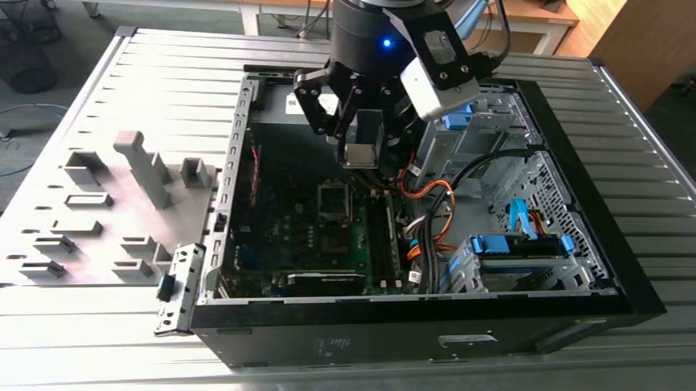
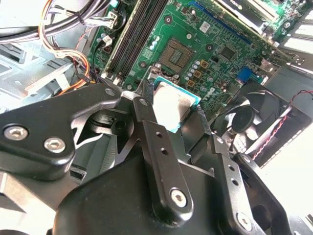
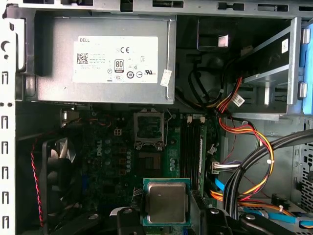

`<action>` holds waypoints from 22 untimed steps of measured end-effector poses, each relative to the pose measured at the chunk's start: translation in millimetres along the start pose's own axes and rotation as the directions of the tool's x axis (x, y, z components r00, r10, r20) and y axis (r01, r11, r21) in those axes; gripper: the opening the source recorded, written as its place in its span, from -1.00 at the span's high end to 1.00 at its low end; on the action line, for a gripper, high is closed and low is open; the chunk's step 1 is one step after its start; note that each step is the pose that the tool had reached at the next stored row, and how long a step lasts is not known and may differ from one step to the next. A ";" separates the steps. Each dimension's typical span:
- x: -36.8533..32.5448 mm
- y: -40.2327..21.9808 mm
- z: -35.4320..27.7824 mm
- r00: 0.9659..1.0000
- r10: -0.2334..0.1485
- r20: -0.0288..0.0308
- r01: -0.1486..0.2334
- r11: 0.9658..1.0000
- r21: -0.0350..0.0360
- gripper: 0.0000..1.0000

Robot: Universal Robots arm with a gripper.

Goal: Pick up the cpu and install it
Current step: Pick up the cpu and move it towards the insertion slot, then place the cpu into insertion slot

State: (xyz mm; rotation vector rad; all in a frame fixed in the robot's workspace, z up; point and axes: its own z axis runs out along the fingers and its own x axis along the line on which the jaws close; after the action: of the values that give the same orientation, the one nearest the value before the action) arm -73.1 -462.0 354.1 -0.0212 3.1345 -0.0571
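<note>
**Cpu gripped above the open socket**

The cpu (image 3: 166, 201), flat and square with its silver top showing, is clamped between the fingertips of the gripper (image 3: 168, 214). The empty motherboard socket (image 3: 148, 126) lies beyond the fingertips, not touching the chip, inside the open computer case (image 1: 326, 342).

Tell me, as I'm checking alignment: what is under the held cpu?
The cpu, shut in the gripper, hangs above the green motherboard; the empty socket shows beside it in both wrist views, not covered. The patch of board directly beneath is hidden by the chip.
</note>
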 end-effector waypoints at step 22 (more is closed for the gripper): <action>0.1 -0.3 3.5 1.000 0.000 0.000 0.000 1.000 -0.008 0.06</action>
State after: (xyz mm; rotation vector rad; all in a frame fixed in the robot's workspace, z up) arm -73.1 -462.4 350.7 -0.0214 3.1346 -0.0444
